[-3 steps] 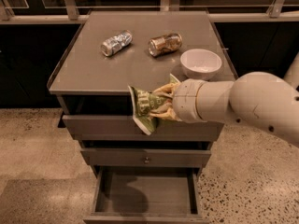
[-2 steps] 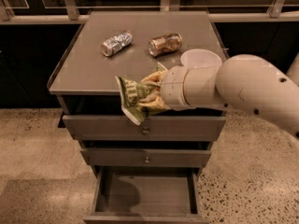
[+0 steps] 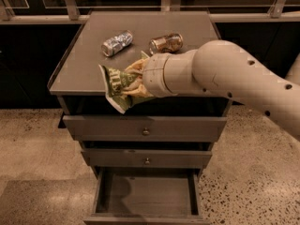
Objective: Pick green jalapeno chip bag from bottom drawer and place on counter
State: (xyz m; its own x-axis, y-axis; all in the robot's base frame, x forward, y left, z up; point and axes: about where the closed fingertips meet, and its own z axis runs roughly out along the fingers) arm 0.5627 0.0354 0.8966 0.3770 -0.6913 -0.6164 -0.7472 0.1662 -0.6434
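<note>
Green jalapeno chip bag [image 3: 114, 84] clamped in the gripper [image 3: 133, 81], held at the counter's [image 3: 79, 64] front edge.
Camera view: the bag's lower corner hangs past the front rim, above the open bottom drawer [image 3: 149, 195]. Carry it further inward before you let go, lower it until it rests flat, and stop short of the crushed silver can [image 3: 117, 42] and brownish-gold can [image 3: 165, 43] behind.

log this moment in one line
gripper: shut on green jalapeno chip bag | bag: over counter front edge | bottom drawer: open
</note>
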